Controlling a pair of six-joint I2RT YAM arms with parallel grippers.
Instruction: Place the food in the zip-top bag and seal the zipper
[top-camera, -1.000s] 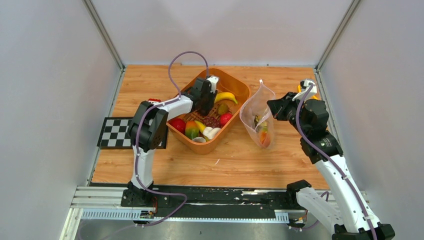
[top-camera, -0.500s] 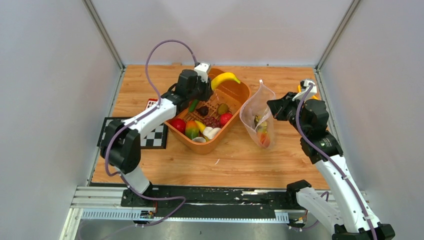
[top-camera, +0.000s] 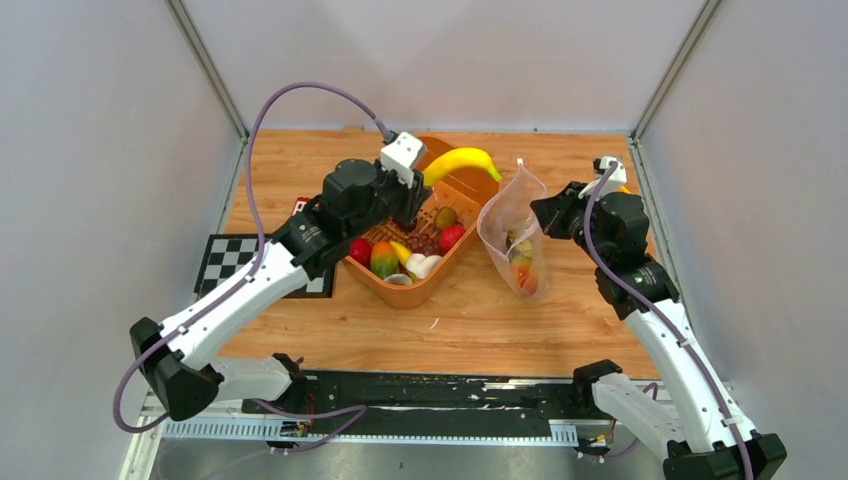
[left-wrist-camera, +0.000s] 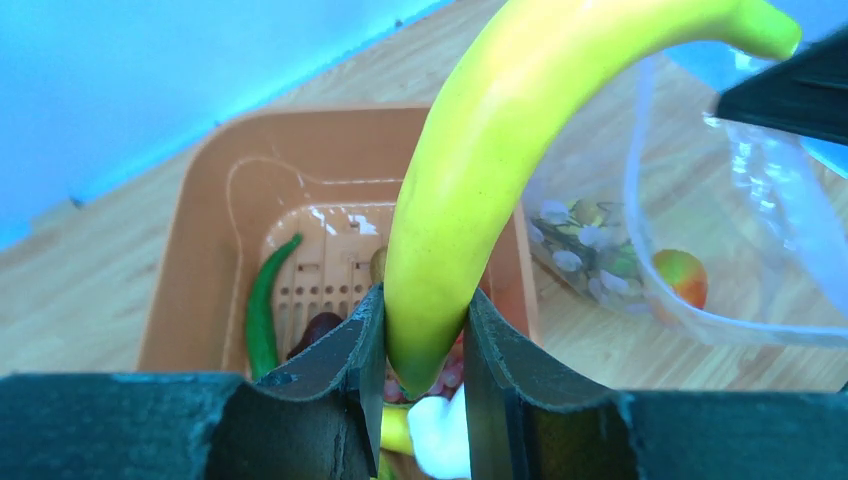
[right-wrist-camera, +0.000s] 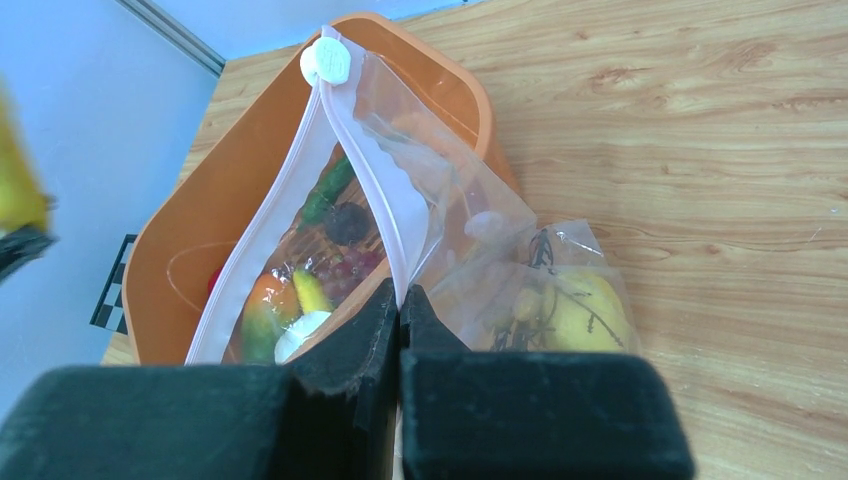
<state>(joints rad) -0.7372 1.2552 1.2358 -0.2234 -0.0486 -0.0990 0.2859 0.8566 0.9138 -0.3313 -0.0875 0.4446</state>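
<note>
Banana (left-wrist-camera: 470, 180) x1 gripped by L pincer (left-wrist-camera: 425, 308), R pincer (right-wrist-camera: 400, 300) pinching bag (right-wrist-camera: 445, 200) w/ maybe 3 fruits (right-wrist-camera: 582, 312)

The top camera looks down over the whole table (top-camera: 480, 330) — both close wrist cameras share the basket (left-wrist-camera: 200, 280).

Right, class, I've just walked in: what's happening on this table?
The left claw grips a yellow banana by one end, held up over the orange basket, where more toy food lies. The right claw is shut on the mouth edge of the zip-top bag, holding it up beside the basket. The zipper is open, and a few pieces of food are already inside.
</note>
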